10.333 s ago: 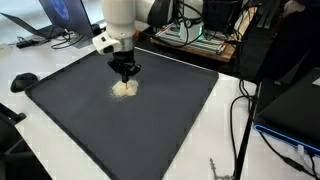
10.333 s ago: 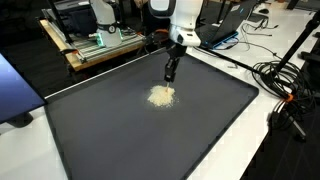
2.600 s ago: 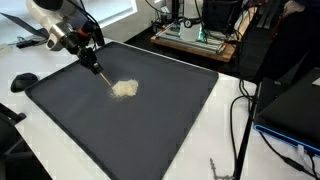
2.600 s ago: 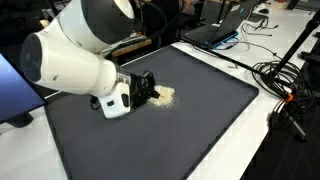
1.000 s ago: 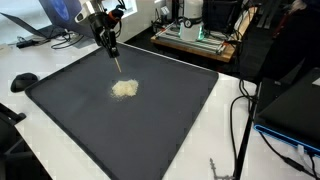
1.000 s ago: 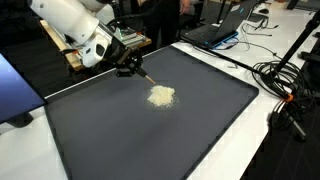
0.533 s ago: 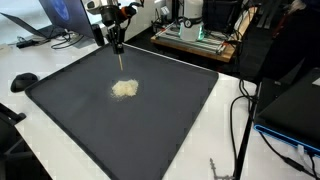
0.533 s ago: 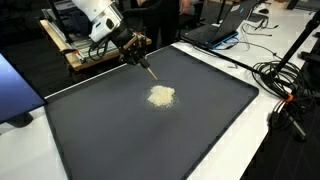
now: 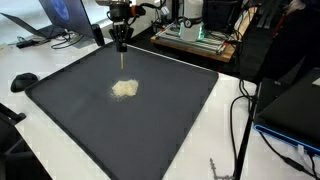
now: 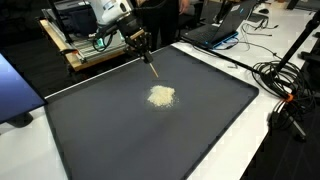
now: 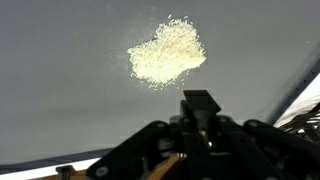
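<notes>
A small heap of pale grains [image 9: 125, 88] [image 10: 161, 95] lies near the middle of a large black mat [image 9: 170, 120] [image 10: 200, 140]. My gripper [image 9: 121, 45] [image 10: 141, 43] hangs above the mat's far edge, behind the heap and well clear of it. It is shut on a thin stick-like tool [image 9: 122, 62] [image 10: 151, 66] that points down at the mat without touching it. In the wrist view the heap [image 11: 167, 52] lies ahead on the mat, and the dark flat tips of my closed gripper [image 11: 200, 128] hide most of the tool.
A black computer mouse [image 9: 23, 80] sits on the white table beside the mat. A wooden rack with electronics [image 9: 190, 38] [image 10: 95, 45] stands behind it. Laptops [image 9: 60, 15] [image 10: 215, 30] and loose cables [image 10: 285, 85] lie around the edges. A dark box [image 9: 290, 110] sits off one side.
The arm has risen from the heap and drawn back toward the mat's far edge, lifting the held tool out of the grains. The grain heap has not moved.
</notes>
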You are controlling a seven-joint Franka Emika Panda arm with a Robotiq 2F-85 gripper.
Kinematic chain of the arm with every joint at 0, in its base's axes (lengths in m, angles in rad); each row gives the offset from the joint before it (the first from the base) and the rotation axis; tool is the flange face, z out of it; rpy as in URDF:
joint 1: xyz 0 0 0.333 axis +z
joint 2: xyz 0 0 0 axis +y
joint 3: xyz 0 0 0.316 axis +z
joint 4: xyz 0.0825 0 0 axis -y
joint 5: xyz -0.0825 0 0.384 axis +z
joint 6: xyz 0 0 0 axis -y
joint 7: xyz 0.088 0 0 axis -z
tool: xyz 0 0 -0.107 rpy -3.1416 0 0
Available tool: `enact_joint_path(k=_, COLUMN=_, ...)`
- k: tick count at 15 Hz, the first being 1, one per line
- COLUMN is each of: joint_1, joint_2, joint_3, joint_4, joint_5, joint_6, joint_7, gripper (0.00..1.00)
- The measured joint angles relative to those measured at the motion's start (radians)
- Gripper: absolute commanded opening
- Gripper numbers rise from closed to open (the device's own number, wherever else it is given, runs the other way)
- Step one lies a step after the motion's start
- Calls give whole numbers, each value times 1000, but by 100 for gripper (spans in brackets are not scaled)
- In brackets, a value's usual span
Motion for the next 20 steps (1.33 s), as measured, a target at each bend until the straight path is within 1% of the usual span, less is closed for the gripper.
enact_joint_path(k=4, joint_1=34, joint_2=-20, joint_3=35, joint_4=-27, joint_5=-31, joint_6=95, joint_7=2, gripper=3)
enact_joint_path(k=6, joint_1=46, joint_2=-20, joint_3=47, joint_4=-36, joint_5=-88, joint_6=125, joint_7=21, gripper=3)
enact_joint_path(k=8, joint_1=51, joint_2=-20, joint_3=51, joint_4=-45, joint_5=-184, joint_6=143, joint_7=75, gripper=3)
enact_joint_path(k=10, joint_1=51, joint_2=-20, joint_3=51, joint_4=-50, joint_5=-319, joint_6=153, joint_7=167, gripper=3)
enact_joint_path(k=13, joint_1=61, joint_2=-20, joint_3=25, joint_4=-55, joint_5=-571, joint_6=153, joint_7=340, gripper=3)
enact_joint_path(k=15, joint_1=63, joint_2=-20, joint_3=5, joint_4=-54, joint_5=-745, joint_6=132, joint_7=452, gripper=3)
enact_joint_path(k=18, joint_1=64, joint_2=-23, joint_3=-21, joint_4=-17, joint_5=-991, joint_6=38, joint_7=625, gripper=3)
enact_joint_path(k=19, joint_1=67, joint_2=-26, joint_3=-21, joint_4=7, joint_5=-1058, joint_6=-11, joint_7=680, gripper=3)
enact_joint_path(k=20, joint_1=75, joint_2=-30, joint_3=-20, joint_4=33, joint_5=-1101, joint_6=-63, joint_7=719, gripper=3)
